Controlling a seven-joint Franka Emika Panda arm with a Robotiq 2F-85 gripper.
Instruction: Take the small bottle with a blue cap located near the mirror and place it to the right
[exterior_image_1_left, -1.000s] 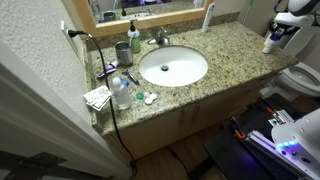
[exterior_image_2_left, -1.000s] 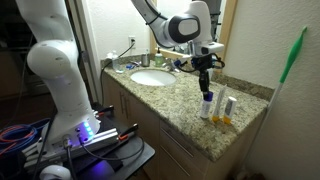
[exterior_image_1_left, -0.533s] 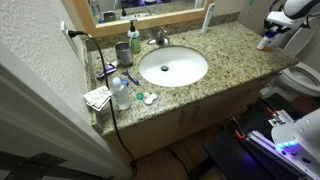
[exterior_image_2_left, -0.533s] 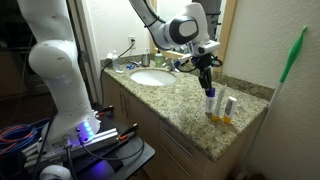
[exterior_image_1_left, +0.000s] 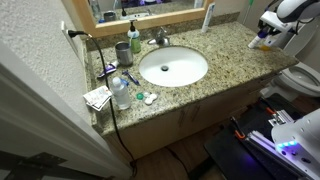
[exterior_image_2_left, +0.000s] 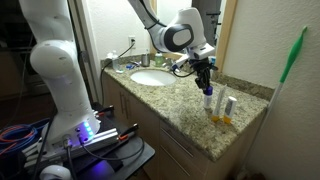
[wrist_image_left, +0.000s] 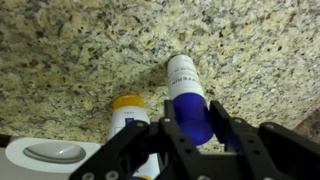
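Observation:
The small bottle with a blue cap is white and slim. In the wrist view my gripper is shut on its blue cap, one finger on each side. In both exterior views the gripper holds the bottle upright at the far right end of the granite counter, low over the surface. I cannot tell if its base touches. The mirror shows part of its glass and light wooden frame, behind the sink.
A yellow-capped white bottle stands right beside the held one. The sink, faucet, a grey metal cup, a larger clear bottle and small clutter lie to the left. A toilet is beyond the counter's end.
The gripper with the bottle has shifted slightly along the counter's right end, toward the back wall. Its grip on the cap is unchanged.

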